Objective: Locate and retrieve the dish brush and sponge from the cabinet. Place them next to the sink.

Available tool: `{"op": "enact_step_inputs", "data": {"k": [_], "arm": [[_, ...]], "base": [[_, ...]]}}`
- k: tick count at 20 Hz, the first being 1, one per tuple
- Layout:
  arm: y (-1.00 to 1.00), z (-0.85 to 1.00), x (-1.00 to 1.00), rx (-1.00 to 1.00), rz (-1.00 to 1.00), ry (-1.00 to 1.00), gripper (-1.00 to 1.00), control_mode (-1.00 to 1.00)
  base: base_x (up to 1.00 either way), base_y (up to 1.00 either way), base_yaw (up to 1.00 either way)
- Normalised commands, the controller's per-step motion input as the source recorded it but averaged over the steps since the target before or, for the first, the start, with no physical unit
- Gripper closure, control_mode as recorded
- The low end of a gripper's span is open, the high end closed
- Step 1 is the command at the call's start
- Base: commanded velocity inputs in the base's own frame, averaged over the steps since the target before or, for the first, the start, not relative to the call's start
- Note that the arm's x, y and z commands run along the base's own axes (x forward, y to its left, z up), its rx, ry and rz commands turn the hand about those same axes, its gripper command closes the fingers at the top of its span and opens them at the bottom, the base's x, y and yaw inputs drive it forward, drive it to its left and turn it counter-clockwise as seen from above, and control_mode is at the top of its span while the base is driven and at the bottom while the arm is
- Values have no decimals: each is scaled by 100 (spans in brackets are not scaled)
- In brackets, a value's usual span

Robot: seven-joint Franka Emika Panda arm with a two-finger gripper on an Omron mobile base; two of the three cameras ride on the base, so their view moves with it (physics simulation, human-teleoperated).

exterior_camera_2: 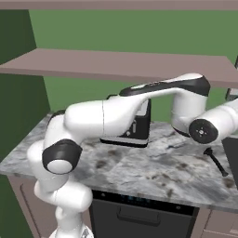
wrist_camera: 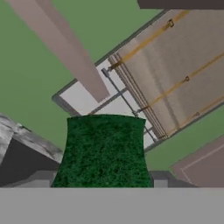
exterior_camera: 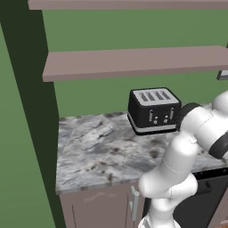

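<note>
Here the jaws grip the sponge [wrist_camera: 104, 151]. Released early, it could drop onto the dish brush [exterior_camera_2: 215, 161] near the counter's [exterior_camera_2: 153, 169] right edge.

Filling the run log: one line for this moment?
sponge: in grip, close before hand camera | dish brush: lying on counter, right of toaster

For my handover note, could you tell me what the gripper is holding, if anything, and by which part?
The sponge, green face toward the hand camera, sits right at the jaws and appears held across its sides; the contact itself is hidden.
</note>
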Motion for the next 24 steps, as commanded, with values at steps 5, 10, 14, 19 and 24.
{"op": "enact_step_inputs", "data": {"k": [5,10,14,19,24], "arm": [[-30,-9,-10,-6,-12,28,100,-100],[-10,-36,-9,0,-10,36,100,-100],[-13,-56,-17,9,-9,35,100,-100],[-5,-52,-31,12,-5,34,100,-100],[1,-47,-39,16,0,30,100,-100]], "base": [[0,0,0],[0,0,0],[0,0,0],[0,0,0],[0,0,0]]}}
